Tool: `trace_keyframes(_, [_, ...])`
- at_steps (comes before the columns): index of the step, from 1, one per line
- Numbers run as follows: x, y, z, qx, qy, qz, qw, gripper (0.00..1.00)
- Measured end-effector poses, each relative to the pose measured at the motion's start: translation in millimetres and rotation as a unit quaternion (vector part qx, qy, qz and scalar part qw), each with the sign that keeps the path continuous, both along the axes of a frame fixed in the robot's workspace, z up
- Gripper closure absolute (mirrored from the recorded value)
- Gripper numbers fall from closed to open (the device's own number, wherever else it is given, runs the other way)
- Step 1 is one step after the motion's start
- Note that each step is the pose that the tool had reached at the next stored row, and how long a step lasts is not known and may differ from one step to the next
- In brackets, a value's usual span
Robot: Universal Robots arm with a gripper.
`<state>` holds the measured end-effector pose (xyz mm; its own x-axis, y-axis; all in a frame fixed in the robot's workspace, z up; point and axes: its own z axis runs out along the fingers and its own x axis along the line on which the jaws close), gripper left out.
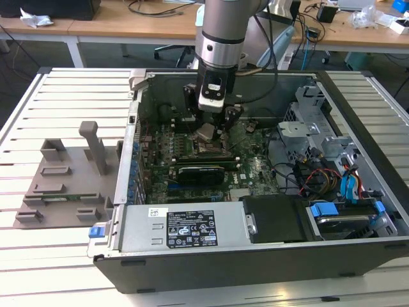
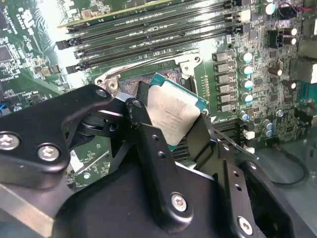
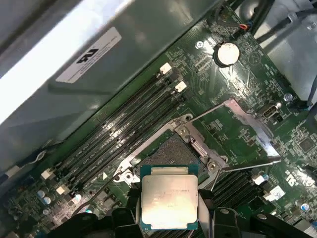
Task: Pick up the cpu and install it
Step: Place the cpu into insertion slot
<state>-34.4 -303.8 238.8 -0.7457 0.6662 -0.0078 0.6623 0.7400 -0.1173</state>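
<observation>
Silvery-grey chip: the cpu (image 3: 169,201), a small flat square with a metal top and a pale green rim, is held just above the green motherboard (image 1: 259,167).
Tool: the black two-fingered gripper (image 2: 171,119), carried on a silver-and-grey arm (image 1: 220,38), is closed on the cpu.
Grip: two opposite edges of the chip are pressed by the black fingers (image 2: 141,124), one on each side, and the metal top is left uncovered between them.
Opening: the jaws are set only as wide as the chip itself.
Chip attitude: in the second wrist view the cpu is seen tilted against the board; it is not seated.
Socket: the square socket (image 3: 174,151), framed in bright metal, lies open just beside the held chip, with its dark contact field exposed.
Load plate: the silver hinged plate (image 3: 242,124) stands opened, away from the socket.
Memory slots: long black slots (image 3: 119,136) run alongside the socket.
Expansion card: a long black card (image 1: 201,171) is plugged into the board near the gripper.
Case: the dark grey computer case (image 1: 255,262) lies open on a white slatted table (image 1: 57,89).
Fixture: a grey moulded holder (image 1: 64,185) rests on the table at the exterior view's left, well apart from the gripper.
</observation>
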Motion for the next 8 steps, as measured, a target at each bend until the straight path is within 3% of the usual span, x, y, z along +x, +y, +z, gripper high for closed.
trace_keyframes(3, [0.0,0.0,-0.5,0.0,0.0,-0.019,0.9998,0.45])
trace_keyframes(8, [0.0,0.0,-1.2,0.0,0.0,-0.054,0.9986,0.45])
